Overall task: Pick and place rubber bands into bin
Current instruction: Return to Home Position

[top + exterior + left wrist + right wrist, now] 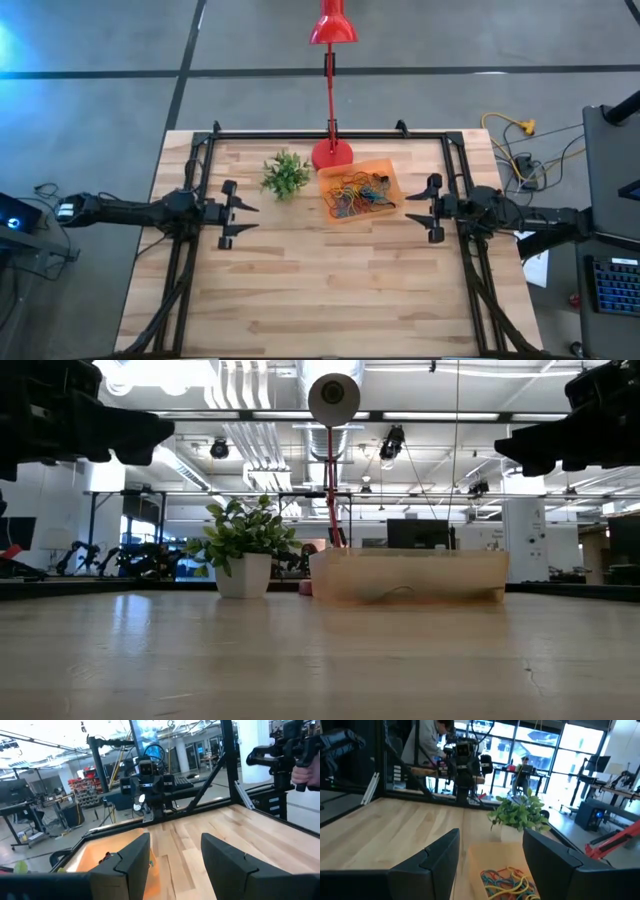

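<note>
Several rubber bands (358, 193) in mixed colours lie heaped inside the orange bin (335, 176), which rests flat on the wooden table at its far middle; they show too in the right wrist view (509, 880). My left gripper (245, 220) stands open near the table's left edge, raised and pointing level toward the right. My right gripper (410, 207) is open near the right edge, just right of the bin, pointing left. Both hold nothing.
A small green plant (285, 174) in a white pot stands left of the bin. A red lamp's round base (331, 154) sits just behind the bin, its head (332, 24) leaning past the far edge. Black frame rails (330, 134) border the table. A person's hand (305, 770) shows beyond the table.
</note>
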`<state>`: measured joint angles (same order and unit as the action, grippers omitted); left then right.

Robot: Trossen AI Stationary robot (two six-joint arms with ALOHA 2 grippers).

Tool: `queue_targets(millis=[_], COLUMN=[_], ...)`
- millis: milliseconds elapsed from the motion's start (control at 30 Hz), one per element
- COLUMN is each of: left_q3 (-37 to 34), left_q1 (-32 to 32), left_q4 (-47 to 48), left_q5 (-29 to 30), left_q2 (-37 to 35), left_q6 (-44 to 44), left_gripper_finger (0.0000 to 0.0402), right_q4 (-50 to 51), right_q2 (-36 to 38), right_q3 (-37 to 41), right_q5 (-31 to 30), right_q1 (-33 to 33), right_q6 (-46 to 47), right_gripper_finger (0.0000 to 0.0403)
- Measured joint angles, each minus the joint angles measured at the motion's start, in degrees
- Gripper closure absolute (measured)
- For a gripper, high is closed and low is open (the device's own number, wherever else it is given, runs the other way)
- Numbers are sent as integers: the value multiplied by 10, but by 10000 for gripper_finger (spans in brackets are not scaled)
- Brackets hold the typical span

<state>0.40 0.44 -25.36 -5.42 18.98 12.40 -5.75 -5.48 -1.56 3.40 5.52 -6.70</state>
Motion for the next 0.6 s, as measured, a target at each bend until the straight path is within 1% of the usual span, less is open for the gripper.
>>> queue_targets(millis=[200, 400, 600], left_q3=[0, 0, -1], left_q1=[-13, -23, -28], left_q4=[29, 71, 141], left_q5=[0, 0, 0], left_q2=[-46, -103, -170], left_q6=[3, 16, 16], left_gripper_finger=[239, 240, 240], right_q4=[43, 52, 51], right_q2=[55, 55, 55], right_q3=[0, 0, 0], right_q5=[0, 0, -1], right_q1=[0, 0, 0], right_q6=[0, -2, -4], right_gripper_finger=[197, 197, 197])
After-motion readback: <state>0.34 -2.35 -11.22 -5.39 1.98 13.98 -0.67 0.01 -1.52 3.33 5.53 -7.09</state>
